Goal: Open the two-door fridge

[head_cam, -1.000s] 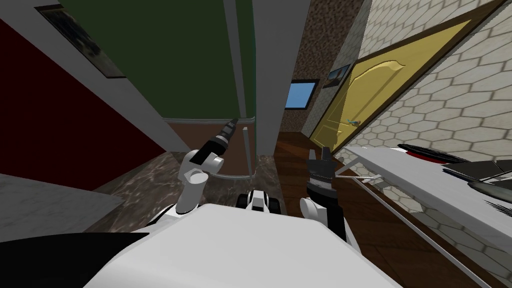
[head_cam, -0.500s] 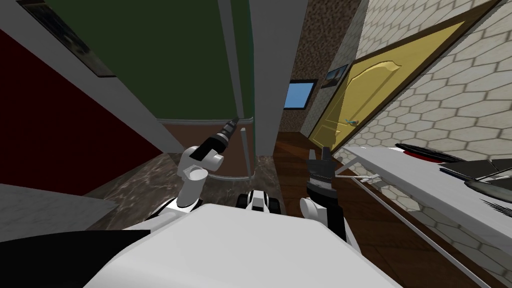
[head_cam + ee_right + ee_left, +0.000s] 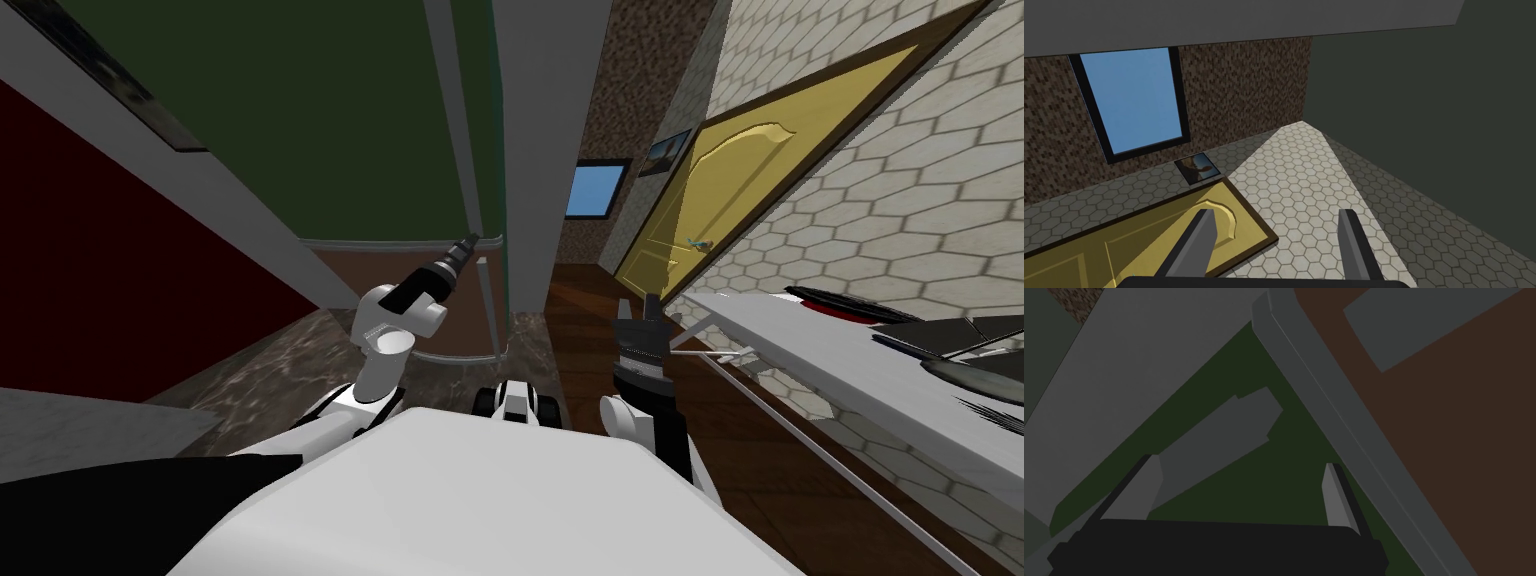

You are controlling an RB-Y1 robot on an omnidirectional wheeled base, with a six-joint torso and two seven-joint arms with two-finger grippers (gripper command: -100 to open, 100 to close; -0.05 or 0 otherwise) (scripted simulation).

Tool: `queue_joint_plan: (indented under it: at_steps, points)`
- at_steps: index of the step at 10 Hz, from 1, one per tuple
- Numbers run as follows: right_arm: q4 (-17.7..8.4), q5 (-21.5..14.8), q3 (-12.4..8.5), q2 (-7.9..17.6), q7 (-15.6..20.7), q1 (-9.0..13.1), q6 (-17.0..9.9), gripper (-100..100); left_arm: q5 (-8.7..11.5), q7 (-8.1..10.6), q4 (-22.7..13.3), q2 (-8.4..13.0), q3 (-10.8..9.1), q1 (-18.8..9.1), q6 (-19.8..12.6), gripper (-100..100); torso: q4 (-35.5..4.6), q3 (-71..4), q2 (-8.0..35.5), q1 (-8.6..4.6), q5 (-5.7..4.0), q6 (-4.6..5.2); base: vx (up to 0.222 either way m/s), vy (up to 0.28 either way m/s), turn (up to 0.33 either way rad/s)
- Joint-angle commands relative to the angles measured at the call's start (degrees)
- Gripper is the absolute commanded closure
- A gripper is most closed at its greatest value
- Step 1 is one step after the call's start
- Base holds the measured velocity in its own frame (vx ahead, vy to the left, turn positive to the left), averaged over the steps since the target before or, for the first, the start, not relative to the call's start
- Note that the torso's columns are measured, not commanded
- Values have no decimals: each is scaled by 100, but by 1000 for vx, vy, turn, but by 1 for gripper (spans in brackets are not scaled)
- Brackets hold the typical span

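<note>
The fridge (image 3: pixel 330 130) stands right in front, its upper front dark green and its top cut off by the picture's edge. Below a grey ledge (image 3: pixel 400 241) is a brown lower door (image 3: pixel 400 268). A thin grey handle (image 3: pixel 462 150) runs up the green front near its right edge, and a second handle (image 3: pixel 487 300) runs down the brown door.

The left gripper (image 3: pixel 465 245) reaches up to the ledge, at the foot of the upper handle. In the left wrist view its fingers (image 3: pixel 1155 480) stand wide apart with nothing between them but the green front. A short grey bar (image 3: pixel 1224 433) lies on that front beyond them, close to one finger. I cannot tell whether the finger touches the bar, or which part of the handle it is. A broad grey band (image 3: pixel 1124 388) beside it is cut off, and I cannot tell what it is. The ledge (image 3: pixel 1334 428) runs just past the other finger, with the brown door (image 3: pixel 1449 448) beyond it.

The right gripper (image 3: pixel 640 305) is raised beside the chest, well apart from the fridge. Its fingers (image 3: pixel 1199 240) are spread wide and hold nothing.

To the right a pale worktop (image 3: pixel 800 345) runs along the tiled wall. The dark things (image 3: pixel 900 325) on it are partly cut off and too unclear to name. Further along that wall is a yellow door (image 3: pixel 740 190), and a blue window (image 3: pixel 590 190) is in the far wall.
</note>
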State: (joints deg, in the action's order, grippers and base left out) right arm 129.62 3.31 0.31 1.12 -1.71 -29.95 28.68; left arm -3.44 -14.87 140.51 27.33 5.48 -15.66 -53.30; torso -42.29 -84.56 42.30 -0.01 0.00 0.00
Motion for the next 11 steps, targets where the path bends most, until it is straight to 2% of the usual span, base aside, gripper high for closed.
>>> queue_joint_plan:
  at_steps: [1,2,4,5,8,11]
  points:
    - [0,0,0,0,0,0,0,0,4,-47,18,155,33,-210,-399,-100,0,0,1,1,0,-1,41,-10,-33]
    - [0,0,0,0,0,0,0,0,4,-47,18,155,33,-210,-417,-100,1,-2,-3,0,0,0,34,-8,-20]
    - [0,0,0,0,0,0,0,0,8,-99,42,345,72,-458,-797,-100,0,-1,-1,0,0,0,42,-13,-42]
    - [0,0,0,0,0,0,0,0,8,-99,42,345,72,-458,-858,-100,2,-3,-5,-2,-1,0,41,-9,-15]
    - [0,0,0,0,0,0,0,0,12,-163,82,582,119,-752,-1385,-100,1,-1,-2,2,1,0,41,-7,-31]
    - [0,0,0,0,0,0,0,0,15,-202,111,741,148,-933,-1709,-100,0,0,0,1,0,-1,39,-11,-23]
